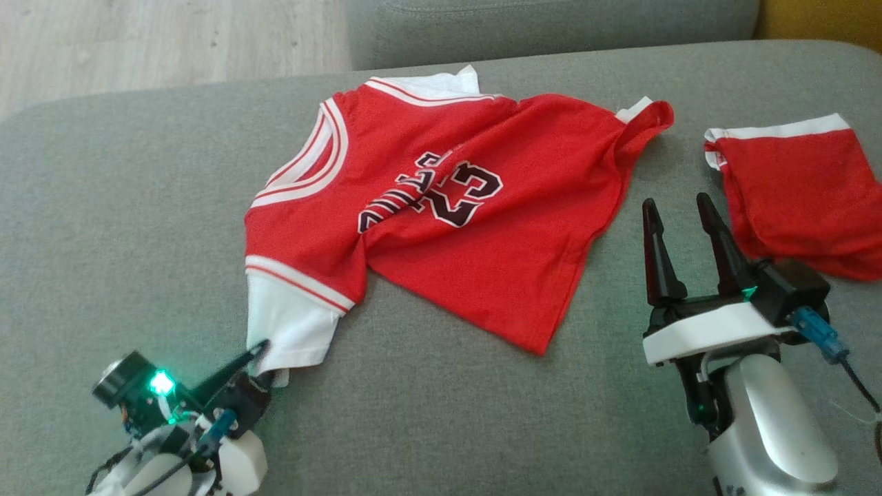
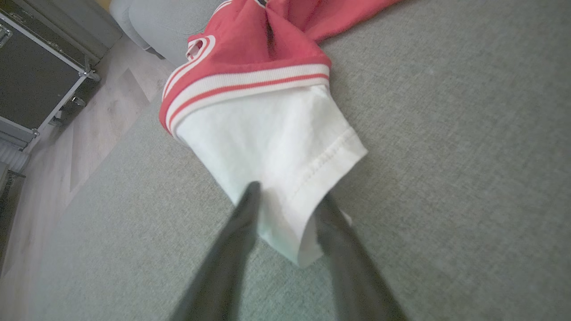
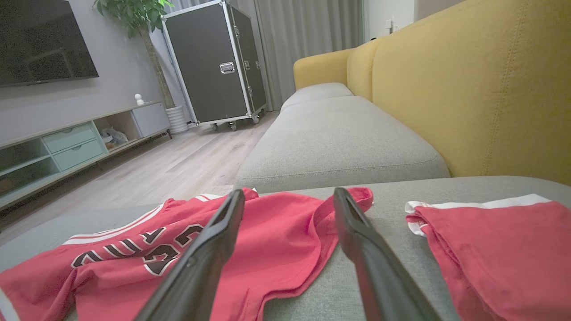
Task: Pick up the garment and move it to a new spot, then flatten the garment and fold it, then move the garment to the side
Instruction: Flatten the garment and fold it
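The garment (image 1: 475, 255) is a red jersey with white trim, the number 23 and white sleeves, lying rumpled on the grey sofa seat (image 1: 124, 207). My left gripper (image 1: 258, 348) is at the garment's near-left white sleeve (image 2: 267, 133). In the left wrist view its fingers (image 2: 290, 194) stand slightly apart, so it is open, with the sleeve's hem lying between them on the cushion. My right gripper (image 1: 677, 203) hovers open and empty to the right of the garment's hem; in the right wrist view the right gripper (image 3: 290, 194) frames the garment (image 3: 267, 240).
Red shorts (image 1: 799, 193) with a white waistband lie at the right of the seat, close to my right gripper. A yellow backrest (image 3: 468, 89) rises beyond. The seat's left edge drops to the wooden floor (image 2: 102, 111), where a black flight case (image 3: 214, 67) stands.
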Controlling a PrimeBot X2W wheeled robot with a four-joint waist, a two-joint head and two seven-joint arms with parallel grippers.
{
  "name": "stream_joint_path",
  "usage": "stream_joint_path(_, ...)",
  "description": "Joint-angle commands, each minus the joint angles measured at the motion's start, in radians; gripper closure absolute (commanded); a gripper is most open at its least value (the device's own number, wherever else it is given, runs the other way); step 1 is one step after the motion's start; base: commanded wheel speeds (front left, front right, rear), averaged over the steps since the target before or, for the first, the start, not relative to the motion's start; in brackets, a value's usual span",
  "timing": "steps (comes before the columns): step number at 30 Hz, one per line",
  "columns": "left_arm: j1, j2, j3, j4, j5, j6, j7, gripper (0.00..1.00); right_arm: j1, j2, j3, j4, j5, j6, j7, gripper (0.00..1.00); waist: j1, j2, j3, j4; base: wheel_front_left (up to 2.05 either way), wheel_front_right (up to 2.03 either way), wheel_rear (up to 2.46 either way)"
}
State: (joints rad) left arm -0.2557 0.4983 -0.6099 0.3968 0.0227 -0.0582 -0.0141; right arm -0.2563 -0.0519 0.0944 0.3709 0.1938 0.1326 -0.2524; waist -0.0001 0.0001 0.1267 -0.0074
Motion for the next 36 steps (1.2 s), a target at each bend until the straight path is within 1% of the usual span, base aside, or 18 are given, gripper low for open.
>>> stream_joint_path(1, -0.029, 0.026, 0.047, -0.023, -0.018, 0.008, 0.012, 0.00, -0.017, 0.002, 0.028, -0.023, 0.007, -0.002, -0.009, 0.00, 0.0001, -0.0001, -0.009, 0.007, 0.00, 0.00, 0.00)
stream_joint_path(6, -0.022, 0.020, 0.096, -0.072, -0.064, 0.052, 0.005, 0.00, -0.013, 0.002, 0.039, -0.010, 0.007, -0.002, -0.009, 0.00, 0.0001, -0.0001, -0.030, 0.019, 0.00, 0.00, 0.00)
stream_joint_path(9, -0.010, 0.009, 0.149, -0.126, -0.122, 0.081, -0.036, 0.00, -0.011, 0.002, 0.044, -0.005, 0.005, -0.002, -0.009, 0.00, 0.0001, -0.0001, -0.042, 0.022, 0.00, 0.00, 0.00)
stream_joint_path(15, 0.037, -0.042, 0.295, -0.255, -0.286, 0.144, -0.149, 0.00, -0.001, 0.002, 0.050, -0.009, 0.009, -0.002, -0.009, 0.00, 0.0001, -0.0001, -0.065, 0.022, 0.00, 0.00, 0.00)
stream_joint_path(16, 0.053, -0.063, 0.336, -0.289, -0.325, 0.170, -0.181, 0.00, 0.005, 0.002, 0.051, -0.011, 0.011, -0.002, -0.009, 0.00, 0.0001, -0.0001, -0.071, 0.022, 0.00, 0.00, 0.00)
stream_joint_path(18, 0.073, -0.083, 0.364, -0.315, -0.345, 0.196, -0.205, 0.00, 0.013, 0.002, 0.053, -0.013, 0.014, -0.002, -0.009, 0.00, 0.0001, -0.0001, -0.075, 0.021, 0.00, 0.00, 0.00)
stream_joint_path(21, 0.111, -0.128, 0.389, -0.326, -0.378, 0.217, -0.230, 0.00, 0.027, 0.002, 0.055, -0.019, 0.019, -0.002, -0.009, 0.00, 0.0001, -0.0001, -0.079, 0.022, 0.00, 0.00, 0.00)
stream_joint_path(26, 0.173, -0.213, 0.411, -0.305, -0.404, 0.231, -0.246, 0.00, 0.058, 0.002, 0.062, -0.022, 0.026, -0.002, -0.009, 0.00, 0.0001, -0.0001, -0.084, 0.023, 0.00, 0.00, 0.00)
stream_joint_path(31, 0.196, -0.277, 0.434, -0.304, -0.372, 0.210, -0.247, 0.00, 0.066, 0.002, 0.063, -0.028, 0.024, -0.002, -0.009, 0.00, 0.0001, -0.0001, -0.074, 0.028, 0.00, 0.00, 0.00)
stream_joint_path(36, 0.188, -0.300, 0.472, -0.295, -0.335, 0.173, -0.247, 0.00, 0.063, 0.002, 0.075, 0.003, 0.016, -0.002, 0.016, 0.00, 0.0001, -0.0001, -0.057, 0.039, 0.00, 0.00, 0.00)
